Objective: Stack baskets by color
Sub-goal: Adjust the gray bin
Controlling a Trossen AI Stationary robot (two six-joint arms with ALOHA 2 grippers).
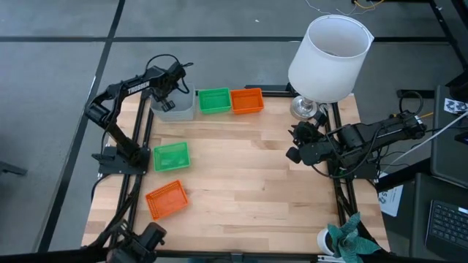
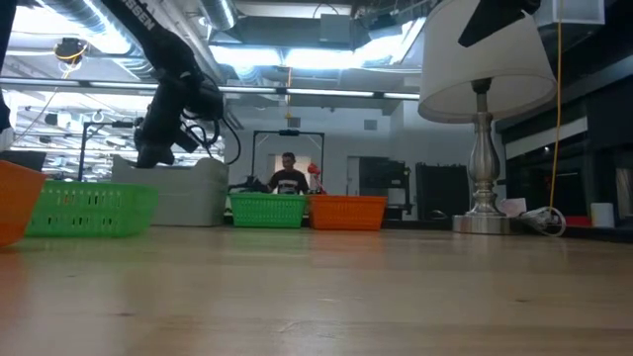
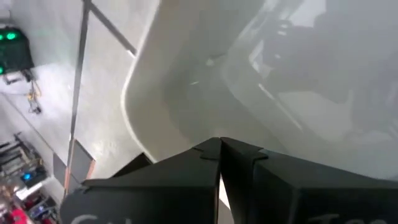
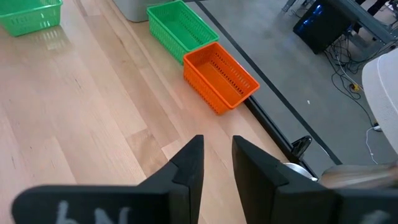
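Presently, going from largest to smallest: the tabletop [image 1: 241,190] fills the middle of the high view, with a white lamp [image 1: 327,55] at its upper right corner.

Baskets on view, counted in the high view: one grey-blue basket [image 1: 175,107] at upper left, possibly a nested pile, though how many it holds cannot be told; two green, one [image 1: 214,101] just beside the grey one along the top edge and one [image 1: 171,156] at the left edge; two orange, one [image 1: 246,101] touching the upper green one and one [image 1: 166,199] at lower left. That is five visible positions. Colours are not yet gathered.

Left claw [image 1: 167,101] sits over the grey-blue basket at upper left. Its fingers [image 3: 211,155] are pressed together in its wrist view, with pale plastic filling the frame beyond them; whether the wall is pinched between them cannot be made out. Right claw [image 4: 216,163] hangs at the right side of the tabletop, jaws narrowly apart, holding nothing.

Judgement on the step in hand: if the grey basket is being gripped, the pinch should sit squarely on the rim before lifting, and the lift should go straight up so a nested basket does not drag. Thin plastic walls may flex or slip.
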